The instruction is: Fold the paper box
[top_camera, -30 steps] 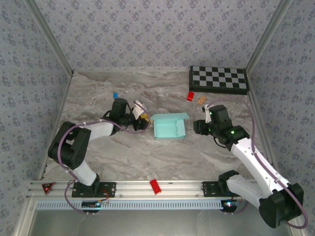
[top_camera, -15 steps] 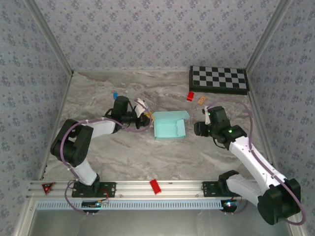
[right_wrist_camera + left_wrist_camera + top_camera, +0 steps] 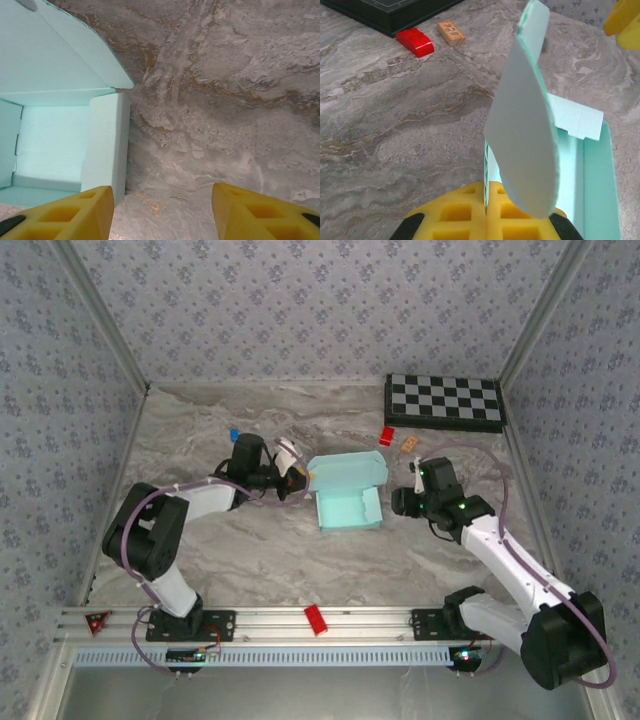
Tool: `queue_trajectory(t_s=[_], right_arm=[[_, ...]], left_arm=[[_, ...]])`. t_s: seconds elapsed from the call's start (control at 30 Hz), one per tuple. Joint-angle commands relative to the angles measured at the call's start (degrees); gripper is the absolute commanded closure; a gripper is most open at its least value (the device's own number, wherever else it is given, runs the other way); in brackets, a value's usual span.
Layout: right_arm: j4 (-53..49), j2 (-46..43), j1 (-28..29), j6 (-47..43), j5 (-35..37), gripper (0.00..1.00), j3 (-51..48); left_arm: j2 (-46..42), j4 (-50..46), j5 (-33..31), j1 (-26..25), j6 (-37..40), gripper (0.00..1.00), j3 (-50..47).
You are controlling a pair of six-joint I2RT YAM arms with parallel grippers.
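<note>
Marbled grey tabletop (image 3: 250, 540) carries the paper box (image 3: 348, 502), open-topped, its lid flap standing up. Left gripper (image 3: 486, 220) has its fingers pinched shut on that flap's edge, the card rising just beyond them. Right gripper (image 3: 162, 210) stands open and empty, with the box's side wall just ahead of one finger.

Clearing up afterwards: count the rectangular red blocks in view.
2. One rectangular red block lies on the marble table beside the black-and-white checkerboard; the other sits on the aluminium front rail. More may be hidden.
</note>
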Motion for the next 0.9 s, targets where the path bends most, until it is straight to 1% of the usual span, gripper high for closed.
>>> queue_trajectory(t_s=[0.0, 0.17, 0.23, 0.4, 0.5, 0.63, 0.87], right_arm=[[4.7, -0.7, -0.4, 2.8, -3.2, 0.44, -2.1], [11.2, 0.2, -0.7, 4.6, -8.3, 0.44, -5.1], [14.8, 0.8, -0.7, 6.5, -9.2, 0.44, -6.8], [25.7, 3.8, -0.8, 10.2, -12.4, 0.44, -10.5], [28.7, 6.8, -0.7, 11.1, -12.8, 0.45, -10.6], [32.0, 9.4, -0.4, 12.3, -10.5, 0.46, -11.2], [37.0, 15.4, 0.0, 12.0, -13.5, 0.48, -10.4]], left_arm=[[-5.0, -1.7, -4.6, -0.8, -2.6, 1.00, -1.5], [-8.8, -5.1, -8.1, -2.4, -3.8, 1.00, -3.5], [-9.7, -6.1, -9.4, -2.7, -5.7, 1.00, -4.1], [-11.0, -4.8, -10.5, -3.2, -10.2, 1.00, -5.9], [-10.9, -5.5, -10.8, -3.3, -11.3, 1.00, -5.8], [-11.4, -5.8, -10.6, -3.4, -12.2, 1.00, -6.2], [-12.0, -6.1, -10.3, -3.4, -12.3, 1.00, -6.2]])
